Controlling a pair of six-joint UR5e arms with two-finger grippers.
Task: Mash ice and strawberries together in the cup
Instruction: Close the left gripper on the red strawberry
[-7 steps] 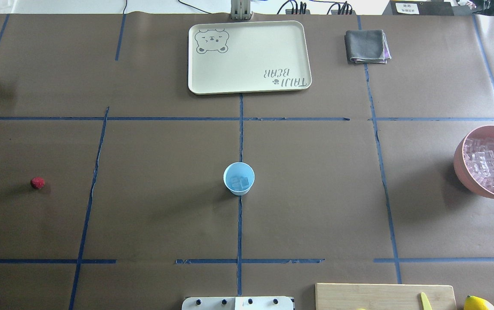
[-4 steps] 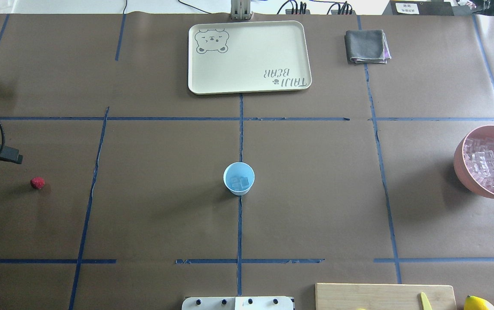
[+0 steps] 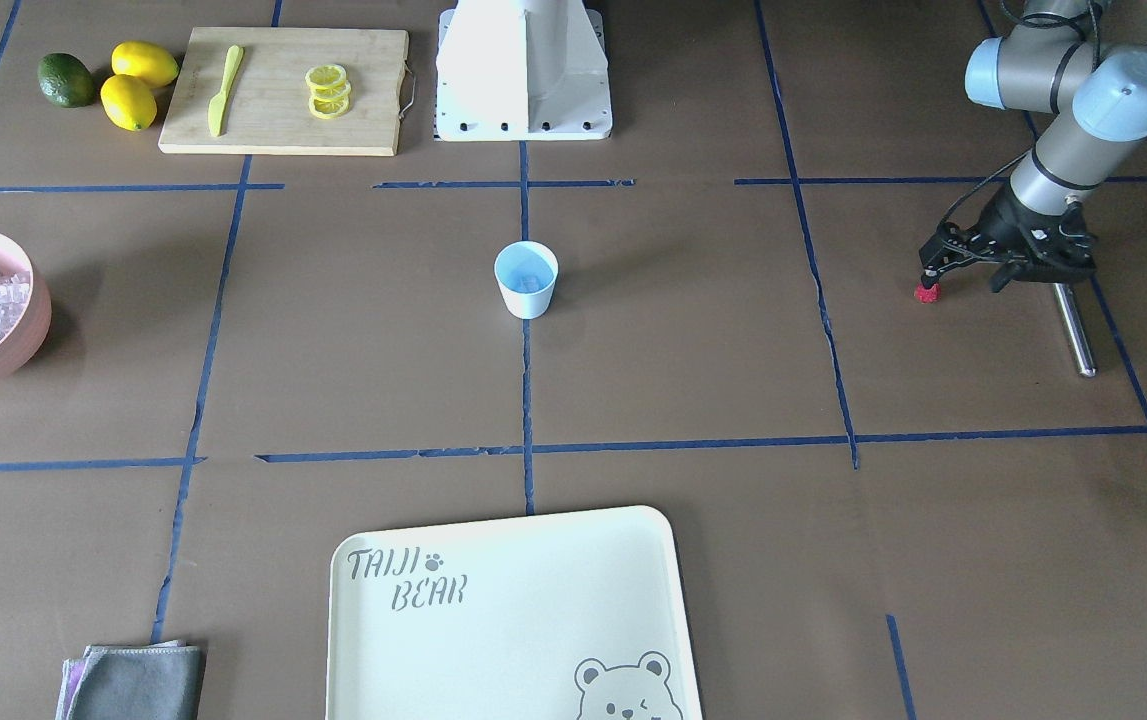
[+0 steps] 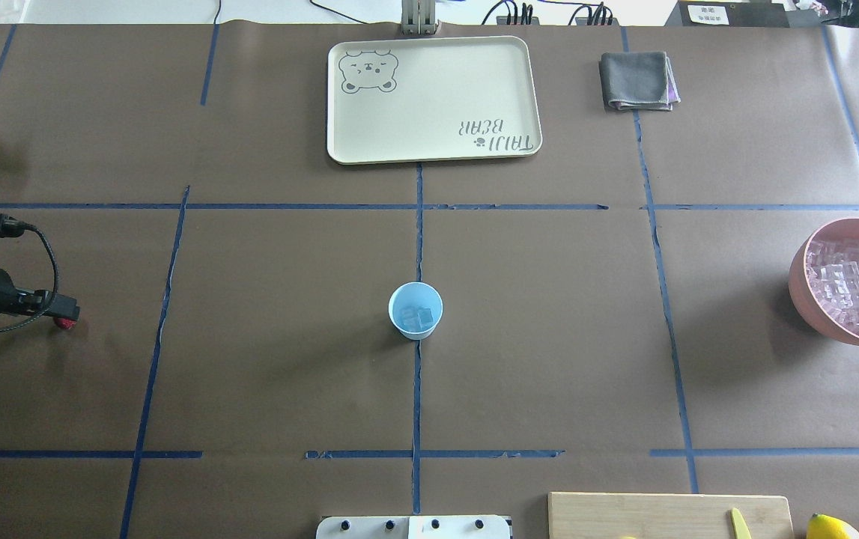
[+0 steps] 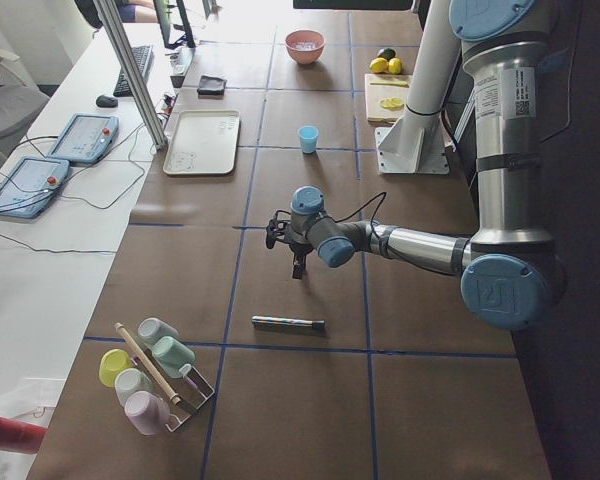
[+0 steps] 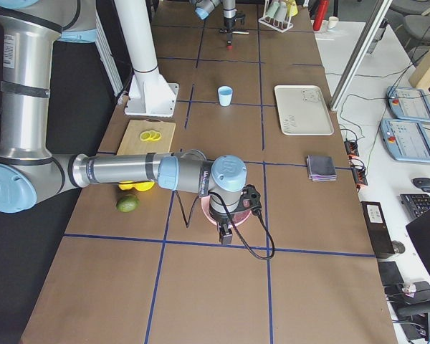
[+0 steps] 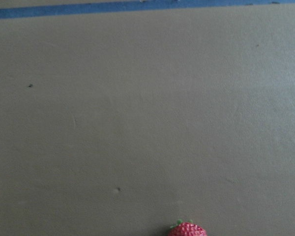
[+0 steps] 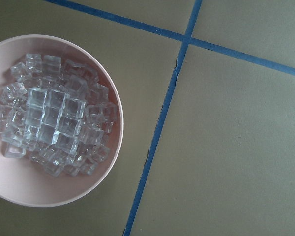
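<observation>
Left claw (image 3: pixel 963 282) hangs low over the table (image 3: pixel 693 350), right side of the front-facing view. Fingers look spread, with nothing between them.

The strawberry (image 3: pixel 925 292) lies on the table directly under the finger on the frame's left. It is not midway between the two fingers but off-centre, toward the cup's side. In the left wrist view only its top shows, at the bottom edge just right of centre, with a green tuft pointing up-frame. Too little shows to tell its long axis. In the overhead view the claw covers all but a red sliver of it.

My guess: the claw needs a small sideways shift toward the cup before it shuts, or that finger may come down on the berry or nudge it away.

A metal rod (image 3: pixel 1073 330) lies just beside the claw, lower right of it.

Farther off, mid-frame, the cup (image 3: pixel 526 280) stands upright with a few cubes of ice (image 4: pixel 417 317) in it. It is well apart from the berry.

Farthest, at the left edge, is the pink bowl (image 3: pixel 33 330), heaped with more ice. The right claw (image 6: pixel 226 231) hovers above it, spread open. The left arm is clearly the nearer one.
</observation>
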